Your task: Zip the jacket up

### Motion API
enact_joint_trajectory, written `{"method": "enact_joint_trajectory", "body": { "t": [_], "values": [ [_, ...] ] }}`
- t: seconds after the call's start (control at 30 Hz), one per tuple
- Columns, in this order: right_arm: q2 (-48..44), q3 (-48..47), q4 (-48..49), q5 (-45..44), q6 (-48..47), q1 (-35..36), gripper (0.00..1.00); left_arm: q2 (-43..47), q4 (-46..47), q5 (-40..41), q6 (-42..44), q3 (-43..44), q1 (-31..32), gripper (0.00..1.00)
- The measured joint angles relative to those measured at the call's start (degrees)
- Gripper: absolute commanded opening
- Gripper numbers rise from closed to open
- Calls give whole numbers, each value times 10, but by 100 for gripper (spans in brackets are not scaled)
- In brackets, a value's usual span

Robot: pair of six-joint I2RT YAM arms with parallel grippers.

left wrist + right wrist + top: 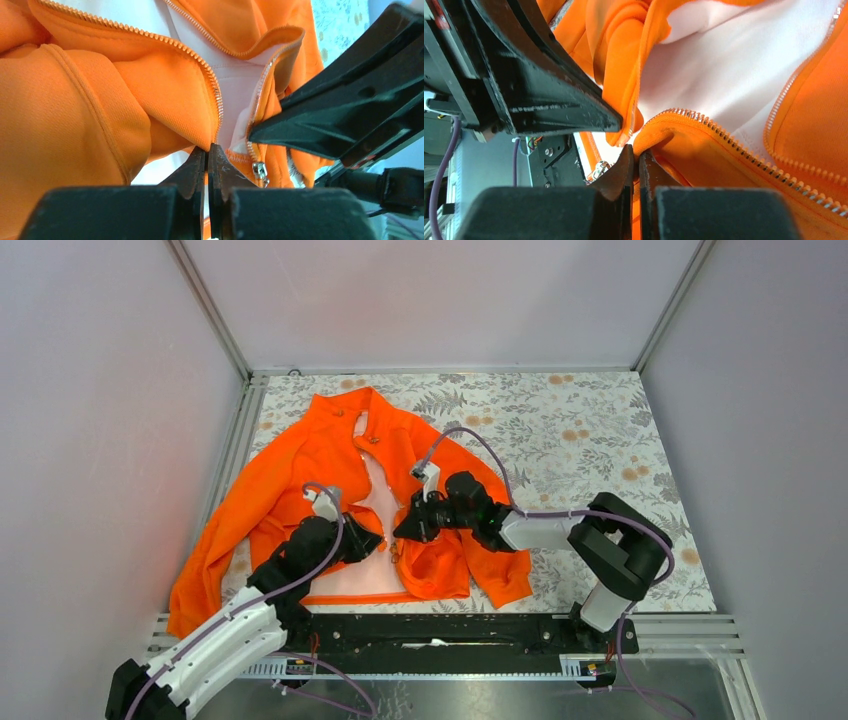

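Observation:
The orange jacket [300,462] lies open on the table with its pale lining [380,502] showing between the front edges. My left gripper [377,542] is shut on the lower end of one zipper edge [216,107]. My right gripper [401,530] is shut on the lower end of the other zipper edge [704,125], close beside the left one. In the left wrist view my jaws [207,148] pinch orange fabric, and the right gripper's fingers [325,125] show at the right. The silver zipper slider [259,171] hangs between the two grippers; it also shows in the right wrist view [599,170].
The table has a floral cloth [580,430] and grey walls on three sides. A metal rail [450,635] runs along the near edge by the arm bases. The jacket's left sleeve [205,570] reaches the near left corner.

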State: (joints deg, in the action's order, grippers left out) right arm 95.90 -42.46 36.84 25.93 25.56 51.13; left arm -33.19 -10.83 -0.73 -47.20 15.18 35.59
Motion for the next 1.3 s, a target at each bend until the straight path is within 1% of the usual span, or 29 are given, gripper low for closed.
{"method": "enact_joint_trajectory", "body": {
  "t": [0.17, 0.37, 0.53, 0.73, 0.97, 1.1, 1.2, 1.3],
  "values": [
    [13, -17, -4, -13, -18, 3, 0, 7, 6, -9, 46, -13, 0, 0],
    [45, -17, 18, -15, -20, 3, 0, 5, 7, -12, 84, -13, 0, 0],
    [47, -4, 51, -35, -20, 7, 0, 3, 4, -14, 86, -5, 0, 0],
    [36, 29, 87, -75, -21, 18, 0, -26, 2, -17, 70, 33, 0, 0],
    [-29, 66, 108, -165, -33, 54, 0, -45, -3, -15, 57, 71, 0, 0],
    [-57, 71, 110, -224, -26, 58, 0, -40, -21, -4, 47, 85, 0, 0],
    [-77, 76, 110, -276, -24, 66, 0, -29, -34, -1, 38, 89, 0, 0],
    [-90, 82, 110, -337, -31, 90, 0, -25, -47, 0, 30, 100, 0, 0]
  ]
}}
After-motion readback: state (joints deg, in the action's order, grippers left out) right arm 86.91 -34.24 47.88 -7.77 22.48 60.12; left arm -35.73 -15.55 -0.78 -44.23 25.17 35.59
